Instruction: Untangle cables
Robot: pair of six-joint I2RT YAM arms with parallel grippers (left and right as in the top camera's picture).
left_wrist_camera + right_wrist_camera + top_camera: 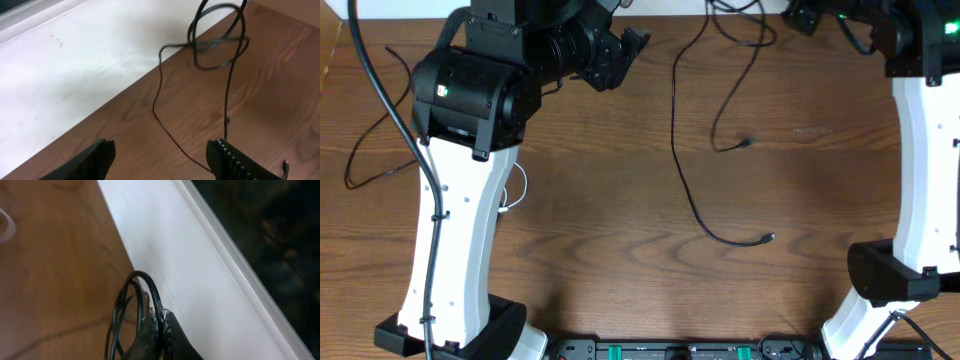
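Two thin black cables hang from the top of the table. One black cable (682,180) runs down to a plug (767,238), and a shorter strand ends in a plug (748,143). My right gripper (161,330) is shut on looped black cable (150,287) at the far table edge, and it also shows at the top right as the right gripper (798,18). My left gripper (162,155) is open high above the wood; a strand of the cable (170,135) lies on the table beyond its fingers, untouched. A cable loop (220,37) lies ahead of it. A white cable (521,190) peeks out beside the left arm.
The far table edge (125,90) borders a white wall. A thick black arm cable (380,90) runs down the left arm, with a thin black loop (360,150) on the wood beside it. The arm bases stand at the front corners.
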